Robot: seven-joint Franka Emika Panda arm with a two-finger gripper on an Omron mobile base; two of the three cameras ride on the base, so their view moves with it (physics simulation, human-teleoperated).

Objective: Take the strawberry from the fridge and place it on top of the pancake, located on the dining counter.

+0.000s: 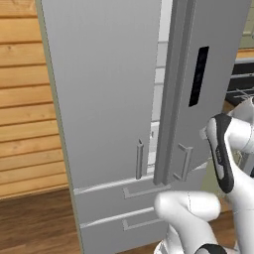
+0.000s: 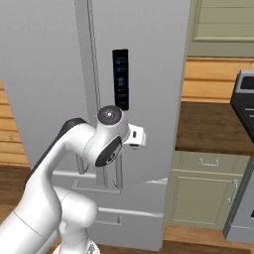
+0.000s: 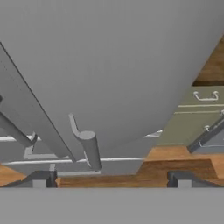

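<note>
The light grey fridge stands right in front of me. Its right door is ajar, and pale shelves show in the gap between the doors. In the hand view my gripper is open, its dark fingertips far apart with nothing between them. It sits low against the right door, just short of that door's bar handle. My wrist is up against the door below the black panel. The strawberry is hidden, and the pancake and the dining counter are out of view.
Two lower drawers sit under the doors. A wooden plank wall is to the left. On the right are olive cabinets under a brown counter top, then a stove. The floor is wood.
</note>
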